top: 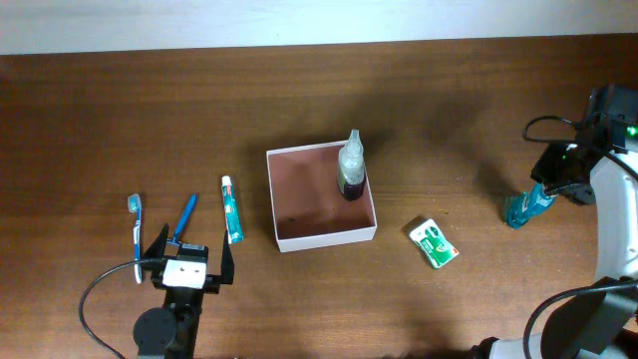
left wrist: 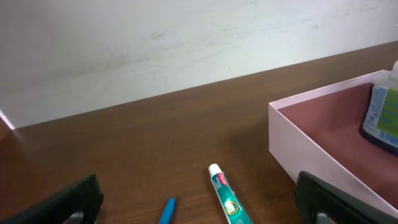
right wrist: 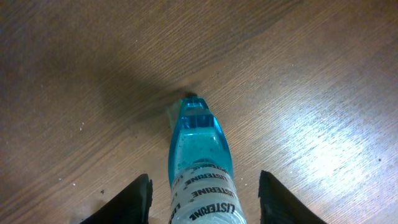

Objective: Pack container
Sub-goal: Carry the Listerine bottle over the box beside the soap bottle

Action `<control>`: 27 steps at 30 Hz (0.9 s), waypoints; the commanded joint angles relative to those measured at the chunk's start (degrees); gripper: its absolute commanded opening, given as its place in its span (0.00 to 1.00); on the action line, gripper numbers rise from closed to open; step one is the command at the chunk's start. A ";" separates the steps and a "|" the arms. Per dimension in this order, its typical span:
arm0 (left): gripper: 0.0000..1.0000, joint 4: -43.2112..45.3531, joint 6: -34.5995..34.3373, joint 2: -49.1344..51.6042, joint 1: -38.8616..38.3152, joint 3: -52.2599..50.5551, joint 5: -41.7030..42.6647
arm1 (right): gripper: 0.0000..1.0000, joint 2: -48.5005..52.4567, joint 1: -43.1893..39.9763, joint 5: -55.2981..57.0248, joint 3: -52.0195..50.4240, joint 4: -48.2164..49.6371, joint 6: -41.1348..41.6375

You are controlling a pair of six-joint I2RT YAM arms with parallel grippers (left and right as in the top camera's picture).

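The container (top: 327, 237) is a square white-walled box with a reddish-brown floor at the table's middle. A clear bottle with dark liquid (top: 350, 170) stands in its far right corner. In the left wrist view the container's wall (left wrist: 308, 146) and that bottle (left wrist: 384, 118) show at the right. My left gripper (top: 190, 261) is open and empty, just short of a toothpaste tube (top: 231, 210) and a blue-handled item (top: 184, 219). My right gripper (top: 546, 189) is open around a blue Listerine bottle (right wrist: 199, 146) at the far right (top: 522, 207), with a gap on each side.
A blue and white toothbrush (top: 137, 235) lies left of the left gripper. A green and white packet (top: 434, 243) lies right of the container. The toothpaste (left wrist: 227, 198) and the blue item's tip (left wrist: 167, 212) lie between the left fingers (left wrist: 199, 198). A pale wall runs behind the table.
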 commanded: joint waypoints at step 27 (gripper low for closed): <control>0.99 -0.04 0.90 -0.17 0.35 -0.33 0.63 | 0.27 -5.55 -0.28 -2.51 3.23 -3.76 -0.33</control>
